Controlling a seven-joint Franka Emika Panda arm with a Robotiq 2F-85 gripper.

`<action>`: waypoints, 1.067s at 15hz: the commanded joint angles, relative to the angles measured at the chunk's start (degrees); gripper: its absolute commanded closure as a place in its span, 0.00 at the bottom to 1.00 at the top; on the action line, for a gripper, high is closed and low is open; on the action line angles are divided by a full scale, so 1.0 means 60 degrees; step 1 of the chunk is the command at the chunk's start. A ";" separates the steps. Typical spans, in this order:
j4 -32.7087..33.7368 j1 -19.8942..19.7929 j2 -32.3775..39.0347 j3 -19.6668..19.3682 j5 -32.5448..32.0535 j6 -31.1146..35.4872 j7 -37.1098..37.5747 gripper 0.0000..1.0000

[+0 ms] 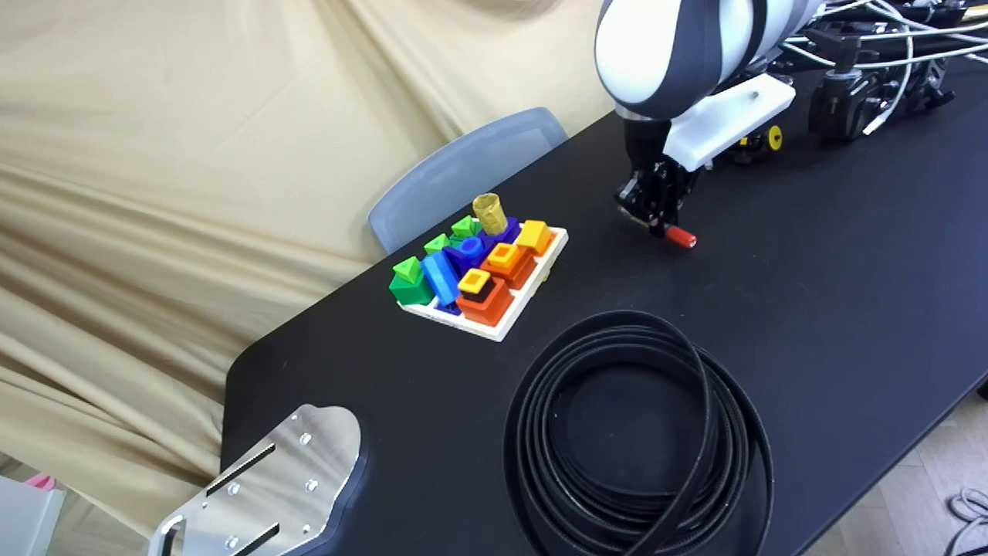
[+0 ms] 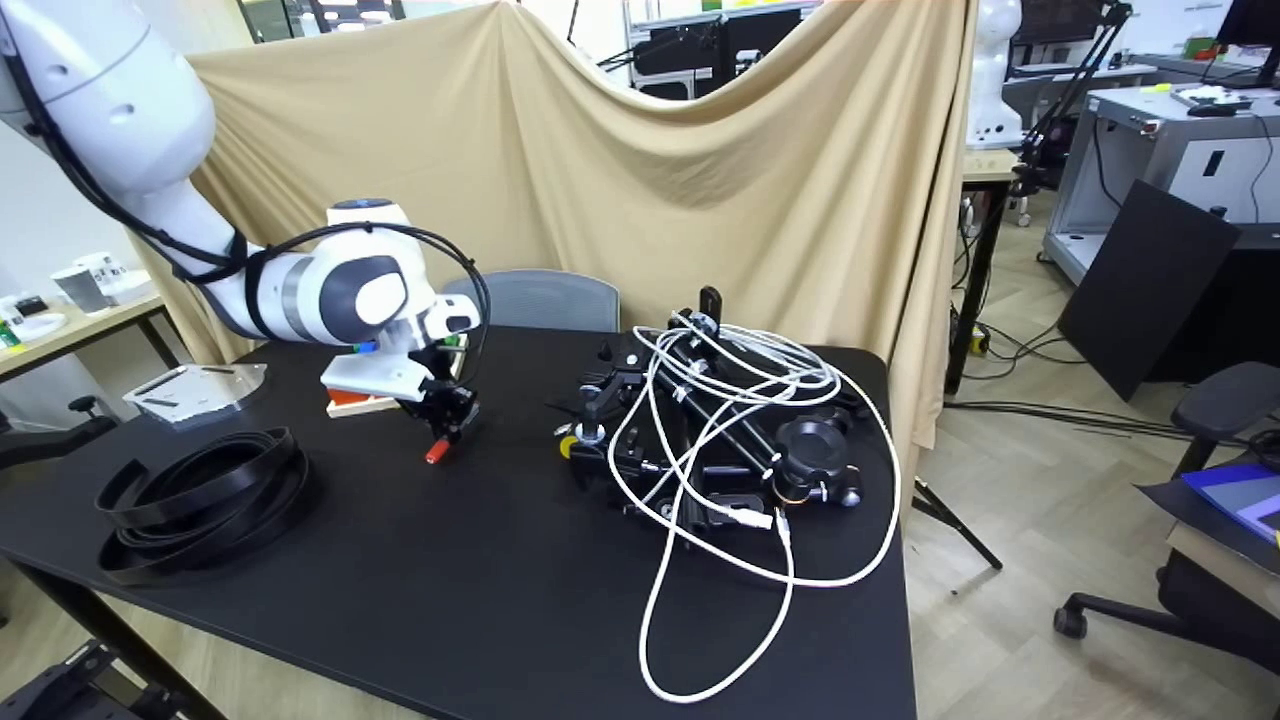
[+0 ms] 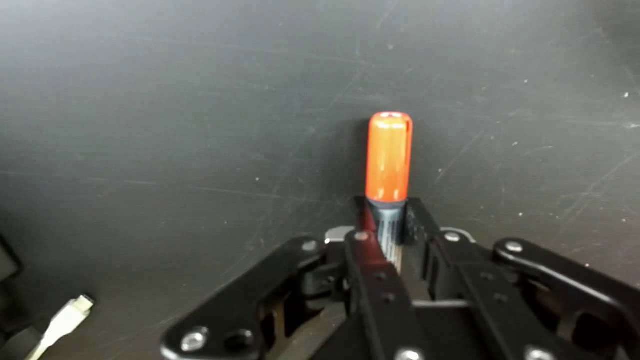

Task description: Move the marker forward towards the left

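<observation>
"Silver plate point(image 1: 274, 486) at left in an exterior view, then we see blocks point(image 1: 472, 249), then a coil point(image 1: 532, 436); where's our marker point(image 1: 681, 236)?"

"Right of the blocks, down by the tabletop point(image 1: 810, 262), with our hand point(image 1: 658, 224) clamped on it, red end poking out."

Marker point(image 2: 437, 451) (red) at end effector point(image 2: 454, 428)

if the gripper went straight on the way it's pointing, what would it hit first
Most likely the table: the gripper points down at it, with the marker in its grip. The gap, if any, is hard to judge.
</observation>
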 commanded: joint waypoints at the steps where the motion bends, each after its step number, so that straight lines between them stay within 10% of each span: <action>1: 0.0544 0.0252 0.0305 -0.0091 -0.0153 -0.0370 0.0175 0.95; 2: 0.0569 0.0309 0.0296 -0.0115 -0.0159 -0.0420 0.0215 0.54; 11: 0.0226 0.0541 -0.0409 -0.0173 -0.0168 -0.0807 0.0424 0.02; 16: -0.0090 0.0337 -0.1149 -0.0120 0.0016 -0.1986 0.0444 0.00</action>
